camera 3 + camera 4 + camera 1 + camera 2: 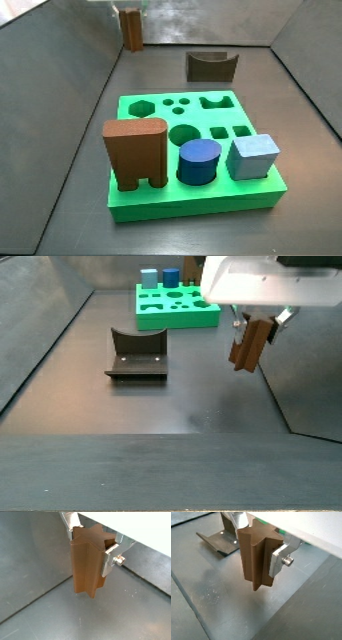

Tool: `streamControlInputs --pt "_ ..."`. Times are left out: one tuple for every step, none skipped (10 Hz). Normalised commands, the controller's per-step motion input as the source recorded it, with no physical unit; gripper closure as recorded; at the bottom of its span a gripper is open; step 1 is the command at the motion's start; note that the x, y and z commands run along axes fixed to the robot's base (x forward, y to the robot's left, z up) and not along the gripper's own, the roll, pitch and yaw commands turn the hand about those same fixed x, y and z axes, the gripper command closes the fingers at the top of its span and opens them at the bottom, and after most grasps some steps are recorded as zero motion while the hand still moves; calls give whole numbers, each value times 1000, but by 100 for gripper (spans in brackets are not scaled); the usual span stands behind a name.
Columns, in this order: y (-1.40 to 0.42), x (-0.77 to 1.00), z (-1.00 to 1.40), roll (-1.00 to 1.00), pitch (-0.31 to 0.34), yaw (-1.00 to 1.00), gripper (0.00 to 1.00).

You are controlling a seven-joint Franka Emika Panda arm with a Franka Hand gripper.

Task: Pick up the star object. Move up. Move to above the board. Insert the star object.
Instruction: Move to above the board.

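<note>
Side views carry the key relation: the board lies well apart from the gripper, across the grey floor, so the coming move looks like a lateral carry toward the board, not a descent.

- Board: bright green, flat on the floor. In a side view its top shows cut holes, the hexagonal one at a rear corner and open. Three pieces stand along the board's front edge: a brown arch block, a blue cylinder and a pale blue cube.
- Fixture: on the floor between board and gripper, off to one side of the straight path. A low carry could clip it.
- Arm: white wrist housing sits directly above the gripper, fingers pointing straight down. Pose looks vertical, no visible tilt.
- Star object: hangs below the wrist, long axis vertical, lower end clear of the floor with a gap under it. In a side view it appears as a slim brown post far behind the board.
- Gripper: clamped on the star object's upper part. In both wrist views the silver finger plates press against opposite ridged sides, roughly the lower half or less of the post free below them.

Judgement: pick and lift look done. Alignment over the star hole depends on ridge orientation, which cannot be checked from here.
</note>
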Motion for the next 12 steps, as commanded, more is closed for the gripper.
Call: streamControlInputs --pt "22 185 1000 -450 225 414 100" --pt "22 187 1000 -443 230 386 100" --pt "23 179 1000 -417 214 280 100" --pt "25 169 1000 -353 169 181 100" --pt "28 157 1000 -276 127 112 100" --pt "30 143 1000 -188 92 46 100" --pt "31 133 1000 -141 77 24 100" --pt "30 121 1000 -111 71 14 100" --pt "34 109 1000 -85 69 9 100" --pt "32 72 870 -48 73 10 100" --pt "29 51 755 -35 76 11 100" --pt "22 23 538 -11 75 13 100"
